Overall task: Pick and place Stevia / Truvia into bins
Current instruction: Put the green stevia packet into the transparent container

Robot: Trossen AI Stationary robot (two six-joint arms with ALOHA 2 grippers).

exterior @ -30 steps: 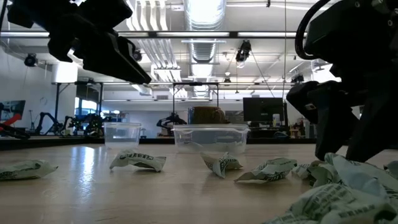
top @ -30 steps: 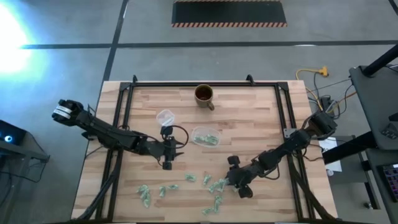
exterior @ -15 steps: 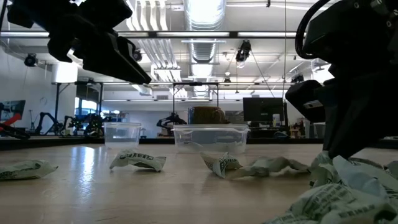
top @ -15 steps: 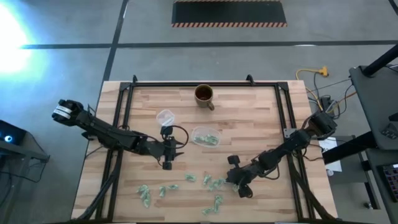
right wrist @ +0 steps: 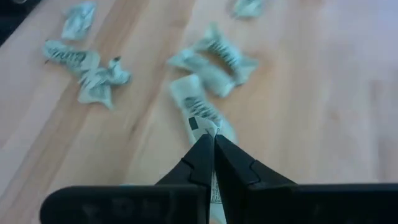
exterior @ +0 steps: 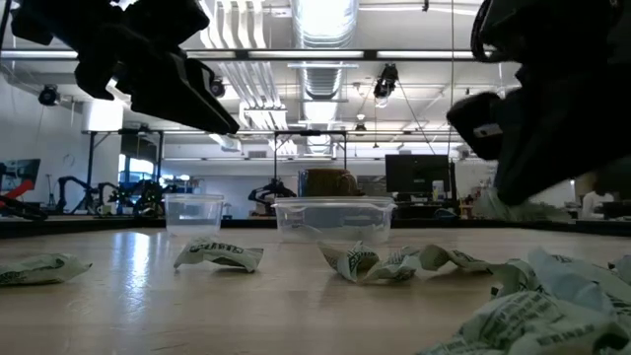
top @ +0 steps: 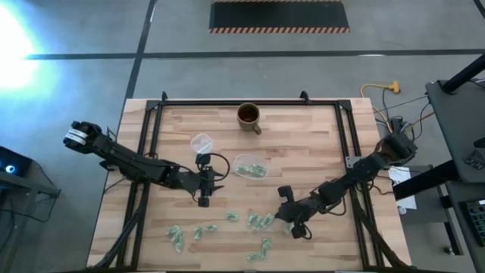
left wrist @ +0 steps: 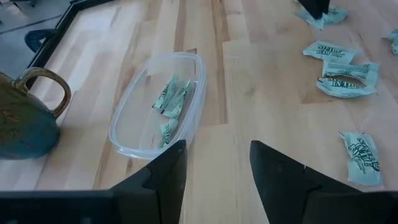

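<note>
Several pale green-and-white sachets [top: 261, 221] lie flat on the near half of the wooden table; three more lie in the clear shallow tub [top: 250, 167], which also shows in the left wrist view [left wrist: 118, 124]. My right gripper [top: 279, 218] is over the near-right cluster, shut on one sachet [right wrist: 200, 111]. In the low view it hangs above the tabletop [exterior: 552, 118]. My left gripper [top: 218, 180] waits open and empty a little to the left of the tub, facing it [left wrist: 217, 168]. My right gripper pinches one sachet between its two fingers at the sachet's near end [right wrist: 210, 132]. The rest of the sachet sticks out beyond the fingertips [right wrist: 202, 152]. Whether the sachet is clear of the table, I cannot tell.
A brown mug [top: 248, 115] stands at the far middle and a small clear round cup [top: 200, 142] left of the tub. More sachets [top: 265, 244] lie near the front edge [top: 176, 235] and below the right gripper. A black frame rims the table.
My right gripper has gone a little toward the table's left edge and then up, off the tabletop. A sachet beside it has slid left along the table toward another one. The left arm has kept still.
</note>
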